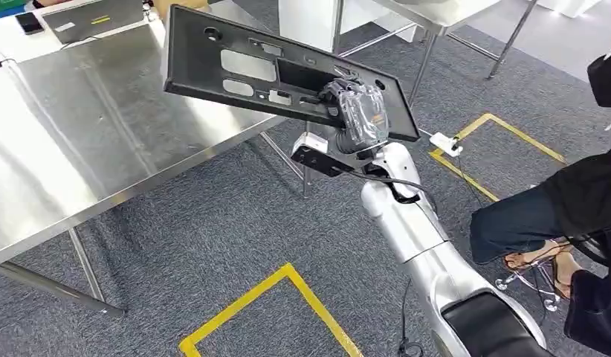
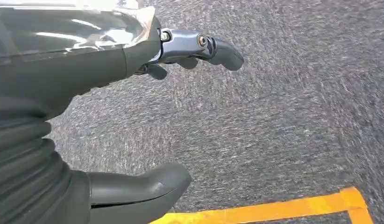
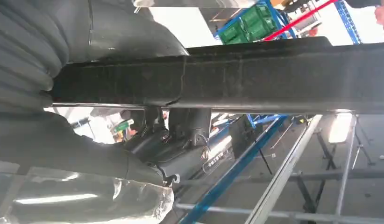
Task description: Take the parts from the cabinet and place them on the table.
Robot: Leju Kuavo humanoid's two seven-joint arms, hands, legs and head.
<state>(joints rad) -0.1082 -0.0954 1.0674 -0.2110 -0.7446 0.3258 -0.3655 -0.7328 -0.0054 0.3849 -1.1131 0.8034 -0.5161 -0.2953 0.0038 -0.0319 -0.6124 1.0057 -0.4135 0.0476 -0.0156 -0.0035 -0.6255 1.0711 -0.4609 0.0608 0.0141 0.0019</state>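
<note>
The black panel [image 1: 288, 74], a long flat part cut with slots and holes, is up in the air, tilted, its long axis running from ten o'clock down to four o'clock in the head view. Its upper end hangs over the edge of the steel surface [image 1: 79, 126]; its lower end sticks out over the grey carpet [image 1: 236, 223]. The right hand [image 1: 356, 113] grips it near that lower end, fingers [image 3: 190, 128] wrapped over the panel's edge and clamped on it, seen close in the right wrist view. The left hand [image 2: 134, 116] hangs over carpet, fingers spread, holding nothing. Yellow floor tape [image 1: 265, 297] marks a box at six o'clock, another at three. At four o'clock a person's leg [image 1: 511, 223] in dark clothing. A laptop [image 1: 91, 18] sits at eleven o'clock on the surface.
</note>
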